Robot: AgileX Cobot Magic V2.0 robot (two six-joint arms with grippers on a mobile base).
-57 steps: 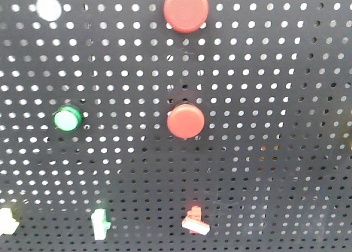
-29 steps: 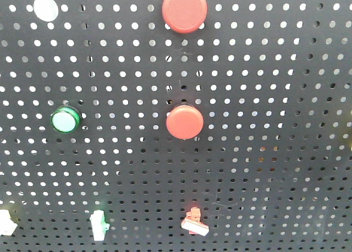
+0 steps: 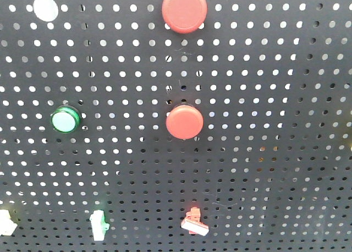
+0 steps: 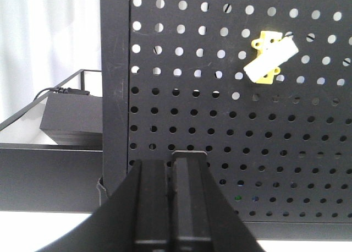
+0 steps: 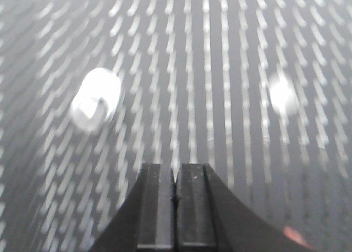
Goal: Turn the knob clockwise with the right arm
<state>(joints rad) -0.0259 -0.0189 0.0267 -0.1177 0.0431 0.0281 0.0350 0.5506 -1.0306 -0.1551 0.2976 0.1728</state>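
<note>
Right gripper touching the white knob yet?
Apart. Right wrist view: the right gripper, jaws shut, sits below and right of the blurred white knob, with bare pegboard between them.

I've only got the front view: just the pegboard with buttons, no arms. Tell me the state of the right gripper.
Observer: The right gripper is shut, fingers pressed together.
Operator: Say what's ahead of it.
Observer: The pegboard, blurred, with a white round thing up and left of the fingertips, not touched.
Operator: Now report the left gripper.
Observer: The left gripper is shut too, low near the pegboard's left edge, below a yellow bracket.
</note>
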